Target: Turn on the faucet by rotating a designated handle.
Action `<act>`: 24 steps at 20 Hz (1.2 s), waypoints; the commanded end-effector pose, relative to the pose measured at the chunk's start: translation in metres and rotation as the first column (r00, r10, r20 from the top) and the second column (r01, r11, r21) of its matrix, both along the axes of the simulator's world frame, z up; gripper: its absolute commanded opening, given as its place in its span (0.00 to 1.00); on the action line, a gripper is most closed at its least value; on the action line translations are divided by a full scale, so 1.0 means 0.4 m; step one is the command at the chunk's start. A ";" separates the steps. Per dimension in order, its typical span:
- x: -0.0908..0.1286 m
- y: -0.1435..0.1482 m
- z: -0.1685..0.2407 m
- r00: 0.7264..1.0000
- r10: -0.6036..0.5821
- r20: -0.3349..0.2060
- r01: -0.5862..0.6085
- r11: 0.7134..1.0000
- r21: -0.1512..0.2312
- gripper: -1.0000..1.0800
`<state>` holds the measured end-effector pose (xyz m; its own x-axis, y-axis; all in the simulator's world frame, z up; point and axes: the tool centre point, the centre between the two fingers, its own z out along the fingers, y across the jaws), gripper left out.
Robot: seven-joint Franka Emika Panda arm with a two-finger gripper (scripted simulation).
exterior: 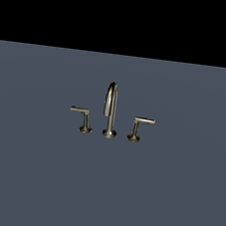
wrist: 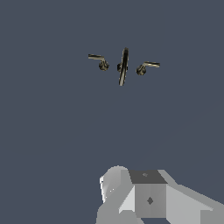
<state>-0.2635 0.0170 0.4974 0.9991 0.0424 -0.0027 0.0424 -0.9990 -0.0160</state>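
Observation:
The faucet (exterior: 111, 110) is a small brass-grey set standing on the flat grey-blue surface, with a tall arched spout in the middle. The handle (exterior: 143, 122) stands at the exterior view's right of the spout, and its thin flat bar points right. Its twin (exterior: 81, 113) stands on the other side, and its bar points left. The wrist view shows the faucet (wrist: 123, 66) from above and far off, with the handle (wrist: 148, 65) beside the spout. Only a grey blocky part of my gripper (wrist: 142, 197) shows there, well apart from the faucet. Its fingers cannot be made out.
The grey-blue surface (exterior: 103, 194) spreads flat around the faucet on all sides. A black band fills the top of the exterior view. My arm does not show in the exterior view.

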 end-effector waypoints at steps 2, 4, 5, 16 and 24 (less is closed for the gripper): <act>0.000 0.000 0.000 1.000 -0.001 0.000 0.001 1.000 0.000 0.00; 0.003 0.001 -0.004 1.000 -0.006 0.000 0.006 1.000 0.000 0.00; 0.005 0.002 -0.006 1.000 -0.011 0.000 0.011 1.000 0.000 0.00; 0.075 0.028 -0.092 0.988 -0.152 -0.001 0.152 0.988 0.000 0.00; 0.180 0.048 -0.214 0.938 -0.348 -0.003 0.348 0.938 -0.001 0.00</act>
<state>-0.2001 0.0351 0.4222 0.9636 -0.2673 -0.0052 -0.2674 -0.9635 -0.0147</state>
